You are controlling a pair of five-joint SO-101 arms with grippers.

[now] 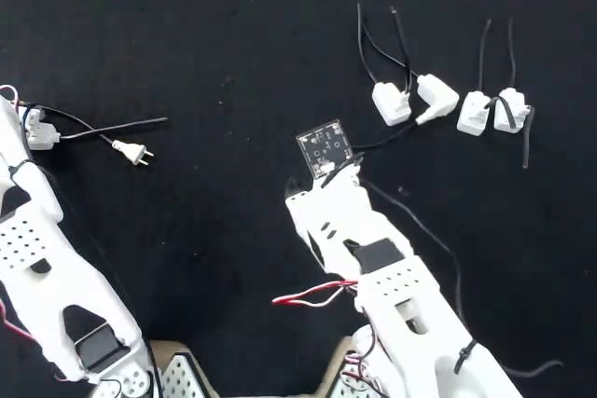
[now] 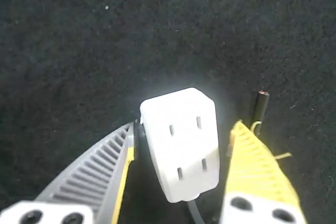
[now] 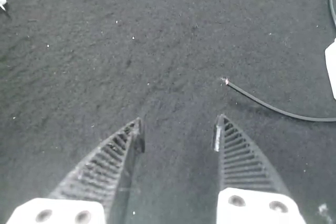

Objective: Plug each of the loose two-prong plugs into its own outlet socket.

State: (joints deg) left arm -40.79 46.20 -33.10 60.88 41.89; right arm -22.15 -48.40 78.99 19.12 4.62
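Landmark: small square black circuit board point(image 1: 325, 148). Your right gripper point(image 3: 178, 127) sits just beside it, jaws partly open, holding nothing. Well apart from the board, your left gripper point(image 2: 186, 125) straddles a white plastic outlet socket point(image 2: 181, 142), mostly open. A white 2-prong plug point(image 1: 131, 150) lies between socket and board.

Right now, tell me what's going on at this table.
The left claw stands open around a white outlet socket at the far left of the black mat, with a gap showing on one side. A loose two-prong plug lies nearby, not plugged in. The right claw hangs open and empty over the middle. Four more sockets lie at the far right.
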